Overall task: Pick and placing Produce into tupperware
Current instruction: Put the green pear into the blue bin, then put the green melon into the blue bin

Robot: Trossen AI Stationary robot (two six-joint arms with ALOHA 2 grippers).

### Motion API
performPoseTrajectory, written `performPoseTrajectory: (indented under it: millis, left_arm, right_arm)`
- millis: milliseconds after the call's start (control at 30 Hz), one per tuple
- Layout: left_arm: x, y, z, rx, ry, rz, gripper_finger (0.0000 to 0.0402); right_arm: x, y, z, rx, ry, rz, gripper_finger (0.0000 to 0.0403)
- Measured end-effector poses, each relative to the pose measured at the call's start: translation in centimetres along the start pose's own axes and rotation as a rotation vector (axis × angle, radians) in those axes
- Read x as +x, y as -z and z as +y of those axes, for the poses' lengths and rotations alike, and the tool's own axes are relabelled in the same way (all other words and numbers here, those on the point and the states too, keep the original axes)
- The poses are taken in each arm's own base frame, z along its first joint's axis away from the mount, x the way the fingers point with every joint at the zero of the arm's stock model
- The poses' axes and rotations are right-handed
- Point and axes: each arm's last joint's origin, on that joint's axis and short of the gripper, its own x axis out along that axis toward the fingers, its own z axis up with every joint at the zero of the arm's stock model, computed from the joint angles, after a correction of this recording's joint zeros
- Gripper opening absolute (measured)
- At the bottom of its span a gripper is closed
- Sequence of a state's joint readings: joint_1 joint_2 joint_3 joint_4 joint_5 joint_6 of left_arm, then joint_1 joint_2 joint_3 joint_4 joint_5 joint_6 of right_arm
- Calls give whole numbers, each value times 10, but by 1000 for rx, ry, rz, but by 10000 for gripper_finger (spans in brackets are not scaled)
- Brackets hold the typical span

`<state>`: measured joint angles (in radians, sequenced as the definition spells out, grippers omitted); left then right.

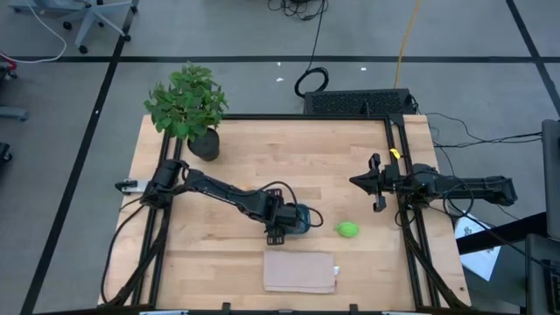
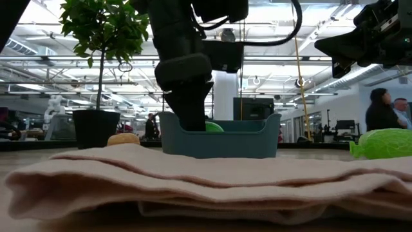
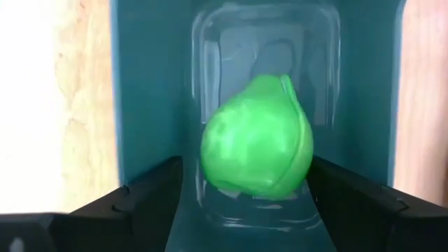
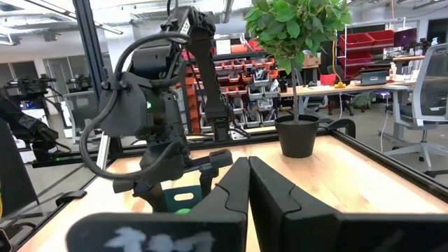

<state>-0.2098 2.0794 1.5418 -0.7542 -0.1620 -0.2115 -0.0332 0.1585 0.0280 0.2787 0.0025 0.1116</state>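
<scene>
The teal tupperware (image 1: pixel 308 219) stands mid-table, and my left gripper (image 3: pixel 245 168) reaches down into it from above, open. A bright green piece of produce (image 3: pixel 255 136) lies on the tupperware's floor (image 3: pixel 266 42) between the two fingers. A second green piece (image 1: pixel 348 229) rests on the table to the container's right. In the low view an orange-tan piece (image 2: pixel 123 138) sits on the table beside the container's wall (image 2: pixel 222 142). My right gripper (image 1: pixel 378 184) waits shut near the right edge, above the table. My left gripper stands with a finger on either side of the green produce in the tupperware. A gap shows between one finger (image 3: pixel 150 192) and the produce. Whether the other finger (image 3: pixel 346 199) touches it, I cannot tell.
A folded beige cloth (image 1: pixel 300 271) lies near the front edge, below the container. A potted plant (image 1: pixel 188 105) stands at the far left corner. Black frame rails (image 1: pixel 407 245) run along the table's sides. People show in the room behind the table (image 2: pixel 380 106).
</scene>
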Motion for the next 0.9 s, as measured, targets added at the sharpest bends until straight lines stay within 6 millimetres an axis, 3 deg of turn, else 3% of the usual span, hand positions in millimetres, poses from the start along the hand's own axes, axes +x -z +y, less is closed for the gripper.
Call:
performPoseTrajectory:
  millis: [633,767,900]
  left_arm:
    - [-52,-1,9,2,-33,-101,299]
    - [-60,-1,10,0,-46,-119,272]
    - [-60,0,11,8,-53,-109,217]
  right_arm:
    - [0,0,0,0,0,1,0]
    - [0,0,0,0,0,1,0]
    - [0,0,0,0,0,1,0]
